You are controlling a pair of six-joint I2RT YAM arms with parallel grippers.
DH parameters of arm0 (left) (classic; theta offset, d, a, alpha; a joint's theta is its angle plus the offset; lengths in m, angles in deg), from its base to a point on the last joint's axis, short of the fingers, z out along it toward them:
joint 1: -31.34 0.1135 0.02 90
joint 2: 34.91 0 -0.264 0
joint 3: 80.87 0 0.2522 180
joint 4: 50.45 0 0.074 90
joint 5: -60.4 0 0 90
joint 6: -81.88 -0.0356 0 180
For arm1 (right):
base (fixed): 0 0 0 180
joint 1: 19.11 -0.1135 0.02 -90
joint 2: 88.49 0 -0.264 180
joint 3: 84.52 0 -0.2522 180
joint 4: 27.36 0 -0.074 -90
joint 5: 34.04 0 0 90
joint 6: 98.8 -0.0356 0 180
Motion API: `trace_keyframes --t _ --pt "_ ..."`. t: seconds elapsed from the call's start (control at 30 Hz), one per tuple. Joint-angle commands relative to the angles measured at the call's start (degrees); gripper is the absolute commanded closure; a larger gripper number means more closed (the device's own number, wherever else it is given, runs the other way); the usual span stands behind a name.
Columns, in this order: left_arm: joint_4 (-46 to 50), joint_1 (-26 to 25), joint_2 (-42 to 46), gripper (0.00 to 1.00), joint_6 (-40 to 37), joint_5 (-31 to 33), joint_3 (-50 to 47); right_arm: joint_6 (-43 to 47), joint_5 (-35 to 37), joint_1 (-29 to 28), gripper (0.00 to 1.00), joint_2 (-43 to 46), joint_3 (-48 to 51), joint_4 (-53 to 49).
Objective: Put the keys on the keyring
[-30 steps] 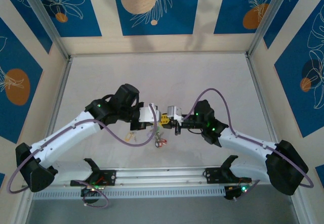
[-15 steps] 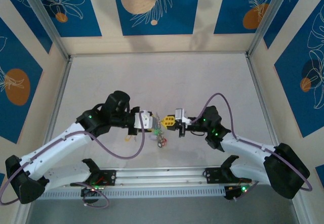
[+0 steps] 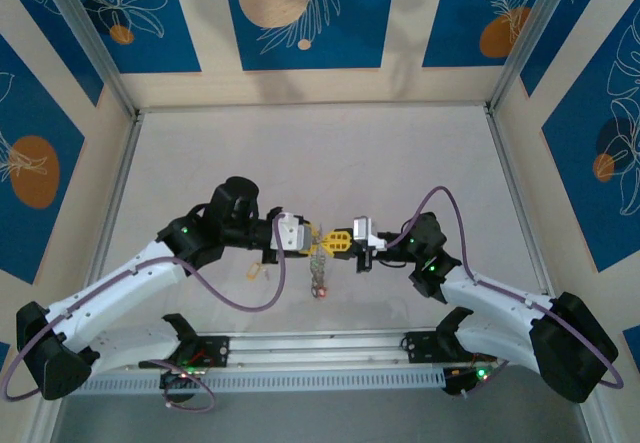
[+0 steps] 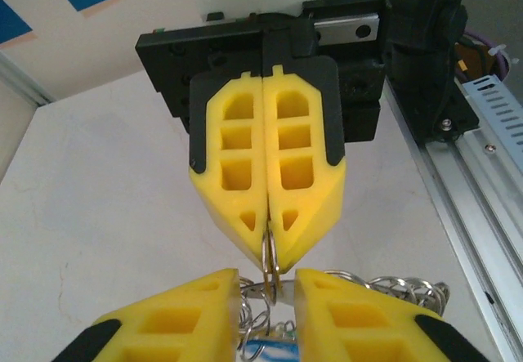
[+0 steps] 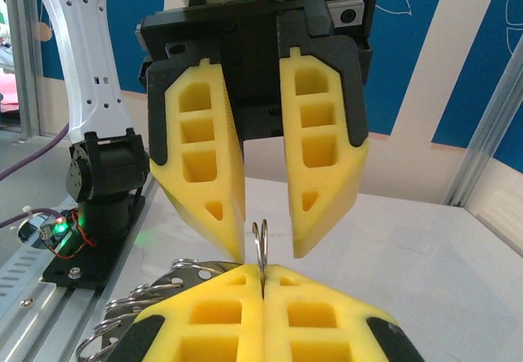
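— What surrounds the workspace?
— A pale off-white matte tabletop (image 3: pixel 320 153), boxed in by beige wooden walls (image 3: pixel 400 23) carrying deep blue panels (image 3: pixel 350 48) with white leaf outlines and orange discs.
— And the edges?
— Silver aluminium posts (image 3: pixel 95 53) stand at the far corners, and a grey slotted metal rail (image 3: pixel 320 348) runs along the near side. The light is soft and even.

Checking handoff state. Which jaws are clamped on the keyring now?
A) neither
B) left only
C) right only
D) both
C: the right gripper has its jaws pressed together on the thin wire of the keyring, while the left gripper has its jaws apart on either side of it.
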Motion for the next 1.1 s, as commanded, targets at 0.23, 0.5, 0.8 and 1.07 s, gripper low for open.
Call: trace_keyframes --t 0.23,0.5,0.8,1.07 --pt "0.69 0.32 -0.84 1.0 -0.12 -1.52 1.07 1.43 1.04 -0.64 1.0 1.82 -0.21 0.34" --pt "13.54 -1.37 -5.14 1.0 -1.17 9.08 9.41 7.69 9.37 -2.15 0.81 4.39 -2.7 -13.22" --pt "22.34 -3.14 -9.87 1.0 -2.94 11.38 16.03 10.21 10.79 -3.03 0.79 3.15 -3.89 -17.05" --pt "23.84 -3.61 -11.59 1.0 -2.79 8.68 18.0 9.99 9.91 -3.82 0.81 0.24 -5.45 -16.95"
